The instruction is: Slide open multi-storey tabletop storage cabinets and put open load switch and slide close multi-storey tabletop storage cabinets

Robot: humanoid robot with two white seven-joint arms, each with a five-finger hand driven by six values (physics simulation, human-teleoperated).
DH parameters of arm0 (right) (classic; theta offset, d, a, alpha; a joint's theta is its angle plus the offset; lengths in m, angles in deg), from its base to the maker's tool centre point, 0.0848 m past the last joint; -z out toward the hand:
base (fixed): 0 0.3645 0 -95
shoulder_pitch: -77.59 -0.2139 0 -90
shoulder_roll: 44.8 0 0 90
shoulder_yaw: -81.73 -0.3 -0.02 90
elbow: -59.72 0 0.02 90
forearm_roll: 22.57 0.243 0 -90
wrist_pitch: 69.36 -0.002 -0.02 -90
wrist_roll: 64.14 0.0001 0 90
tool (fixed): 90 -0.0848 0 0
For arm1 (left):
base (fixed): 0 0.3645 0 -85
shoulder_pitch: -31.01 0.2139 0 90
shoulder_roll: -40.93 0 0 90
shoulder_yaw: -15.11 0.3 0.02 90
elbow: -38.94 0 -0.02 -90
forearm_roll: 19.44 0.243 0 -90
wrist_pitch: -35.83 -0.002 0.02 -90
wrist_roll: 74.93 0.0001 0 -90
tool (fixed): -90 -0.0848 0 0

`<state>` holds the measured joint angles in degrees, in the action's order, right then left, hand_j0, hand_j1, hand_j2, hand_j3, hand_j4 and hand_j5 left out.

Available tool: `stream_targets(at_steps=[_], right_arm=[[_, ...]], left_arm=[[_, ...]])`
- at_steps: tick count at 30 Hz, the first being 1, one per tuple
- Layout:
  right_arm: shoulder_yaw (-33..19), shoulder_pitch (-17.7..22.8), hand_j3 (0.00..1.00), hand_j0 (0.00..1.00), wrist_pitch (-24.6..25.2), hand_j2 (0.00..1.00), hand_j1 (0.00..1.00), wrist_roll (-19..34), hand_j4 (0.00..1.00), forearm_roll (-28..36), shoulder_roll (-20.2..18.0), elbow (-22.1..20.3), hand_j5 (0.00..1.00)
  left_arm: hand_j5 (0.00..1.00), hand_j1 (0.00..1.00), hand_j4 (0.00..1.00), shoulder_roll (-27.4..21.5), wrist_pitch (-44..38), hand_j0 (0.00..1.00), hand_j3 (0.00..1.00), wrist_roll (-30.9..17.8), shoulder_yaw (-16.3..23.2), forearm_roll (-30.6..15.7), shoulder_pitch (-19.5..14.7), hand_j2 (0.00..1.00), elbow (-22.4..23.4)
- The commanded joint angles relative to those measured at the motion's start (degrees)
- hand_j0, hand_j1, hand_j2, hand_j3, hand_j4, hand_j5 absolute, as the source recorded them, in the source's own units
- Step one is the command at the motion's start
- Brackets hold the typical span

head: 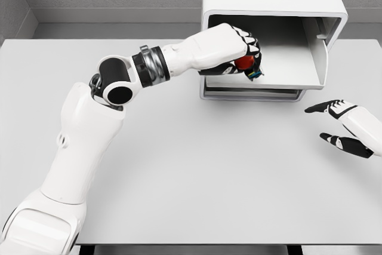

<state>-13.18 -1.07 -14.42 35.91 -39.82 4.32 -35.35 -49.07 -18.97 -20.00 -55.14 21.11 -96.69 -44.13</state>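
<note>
Head view: one storage cabinet (271, 4) at 1 o'clock, top drawer (298, 58) open. Left hand (236, 52) inside it, fingers curled around one red load switch (245, 63). Right hand (346, 126) at 3 o'clock, fingers spread, empty.

The storage cabinet (271, 4) is being seen at the far edge of the table (197, 177), right of the middle, with its drawer (280, 67) pulled out toward the near side. The left hand (230, 49) is being held inside the front of the drawer, with the load switch (246, 64) gripped in it, just above the drawer floor. The right hand (343, 126) is being kept over the table's right edge, nearer than the cabinet and well apart from it
</note>
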Motion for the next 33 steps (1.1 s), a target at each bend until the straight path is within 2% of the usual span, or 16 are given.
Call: stream_targets(at_steps=[1,8,14,18,24,33], right_arm=[[-0.01,0.00,0.76,0.76,0.06,0.76,0.76,-0.03,0.76,0.38,0.00,-0.03,0.76],[-0.01,0.00,0.77,0.77,0.06,0.77,0.77,-0.03,0.77,0.38,0.00,-0.03,0.77],[-0.01,0.00,0.77,0.77,0.06,0.77,0.77,-0.03,0.77,0.38,0.00,-0.03,0.77],[-0.01,0.00,0.77,0.77,0.06,0.77,0.77,-0.03,0.77,0.38,0.00,-0.03,0.77],[-0.01,0.00,0.78,0.78,0.06,0.78,0.78,-0.03,0.78,0.38,0.00,-0.12,0.78],[-0.01,0.00,0.78,0.78,0.06,0.78,0.78,-0.03,0.78,0.38,0.00,-0.03,0.78]], left_arm=[[0.44,0.44,0.44,0.01,-0.20,0.44,0.44,0.06,-0.06,-0.38,0.00,0.44,0.19],[0.50,0.50,0.50,0.01,-0.20,0.50,0.50,0.06,-0.06,-0.29,0.00,0.50,0.19],[0.50,0.50,0.50,0.01,-0.20,0.50,0.50,0.06,-0.06,-0.20,-0.26,0.50,0.37],[0.56,0.56,0.56,0.01,-0.20,0.56,0.56,0.06,-0.06,-0.12,-0.26,0.56,0.19],[0.57,0.57,0.57,0.01,-0.20,0.57,0.57,0.06,0.11,-0.20,-0.44,0.57,0.19],[0.63,0.63,0.63,0.01,-0.20,0.63,0.63,0.06,0.11,-0.20,-0.70,0.63,0.19]])
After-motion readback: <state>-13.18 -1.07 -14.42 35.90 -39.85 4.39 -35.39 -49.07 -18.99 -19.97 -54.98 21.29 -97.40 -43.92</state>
